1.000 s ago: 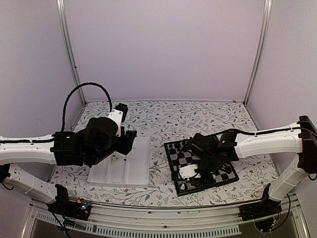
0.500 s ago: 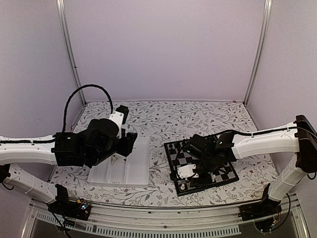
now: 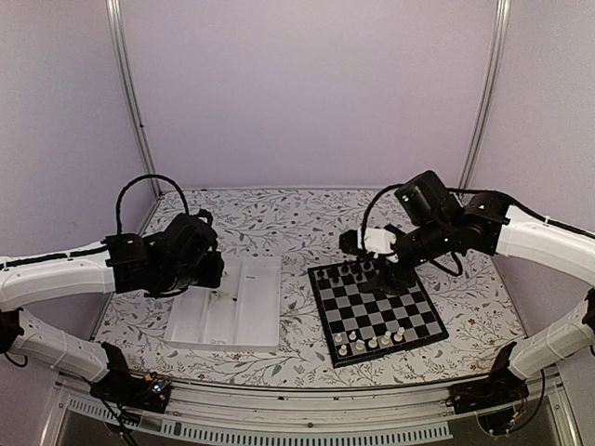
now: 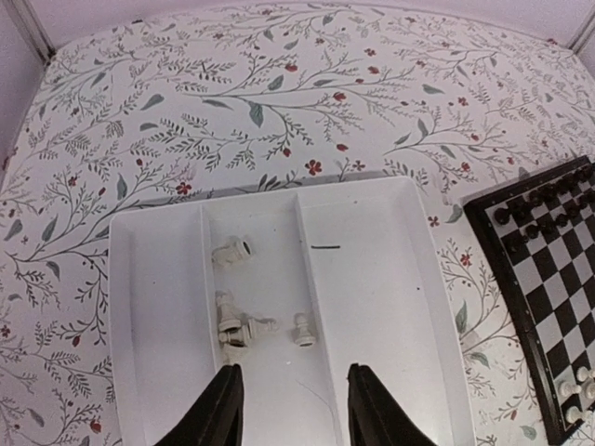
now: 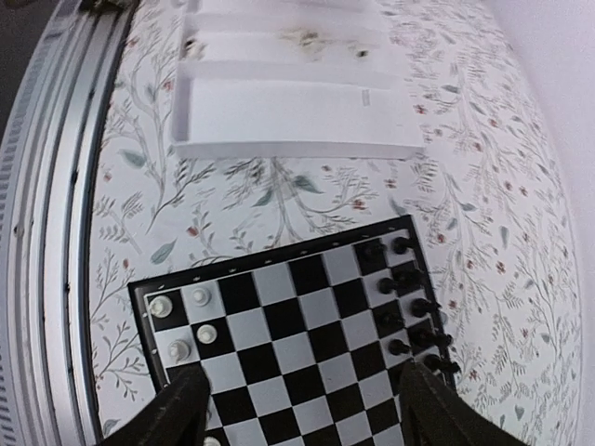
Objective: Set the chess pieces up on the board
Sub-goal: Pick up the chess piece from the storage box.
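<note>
On the table (image 3: 307,218), right of centre: the board (image 3: 376,311), with black chess pieces (image 3: 358,271) ranked along its far side, seemingly near complete though too small to count, and only a partial cream-white rank (image 3: 372,342) along the near side. Just to its left: white tray (image 4: 390,307), several cream-white pieces (image 4: 237,325) lying tipped inside, yet to be placed. Above the tray, left tool (image 4: 296,390), fingers apart, empty; above the board, right tool (image 5: 302,390), fingers wide apart, empty.

One board (image 3: 376,308), one tray (image 3: 261,307), roughly five white pieces (image 4: 232,325) in that tray
</note>
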Controlling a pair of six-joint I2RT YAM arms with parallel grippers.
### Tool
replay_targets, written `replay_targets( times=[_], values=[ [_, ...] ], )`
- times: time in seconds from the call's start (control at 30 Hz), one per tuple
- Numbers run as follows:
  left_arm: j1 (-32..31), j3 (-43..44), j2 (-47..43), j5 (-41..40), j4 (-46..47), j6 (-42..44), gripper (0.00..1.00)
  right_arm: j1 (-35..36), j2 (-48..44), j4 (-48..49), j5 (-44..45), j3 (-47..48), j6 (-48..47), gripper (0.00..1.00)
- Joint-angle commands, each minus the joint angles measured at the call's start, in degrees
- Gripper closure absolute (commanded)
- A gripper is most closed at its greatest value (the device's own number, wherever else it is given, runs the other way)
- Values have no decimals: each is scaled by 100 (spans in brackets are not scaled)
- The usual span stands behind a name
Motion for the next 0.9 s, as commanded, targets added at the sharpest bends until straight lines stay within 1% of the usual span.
replay_targets(
  times=[0.0,0.03,0.07,0.13,0.2,0.3,0.37,0.43,0.57,0.73,0.87],
  values=[
    [550,-43,213,1107,-364,45,61,-946,-314,339,-481,241,345,14],
    [663,8,298,1218,-432,101,61,-1197,-286,325,-626,246,455,10],
    [770,49,395,1303,-475,149,60,-1333,-235,277,-778,245,508,9],
    [976,125,583,1420,-513,260,57,-1490,-144,188,-1058,223,587,9],
    [1137,228,788,1500,-513,395,57,-1512,-138,174,-1230,138,608,13],
    [1401,436,1154,1657,-455,638,60,-1512,-185,202,-1286,-3,634,21],
    [1540,619,1393,1745,-443,700,61,-1513,-198,195,-1281,-93,623,24],
    [1641,759,1617,1737,-388,593,59,-1511,-225,195,-1287,-187,568,24],
    [1686,980,2016,1600,48,-5,55,-1515,-323,230,-1403,-306,560,25],
    [1730,1323,2528,1218,132,-1198,50,-1513,-349,207,-1456,-320,560,25],
    [1763,1343,2768,1241,259,-2045,55,-1514,-426,204,-1465,-393,545,26]
  ],
)
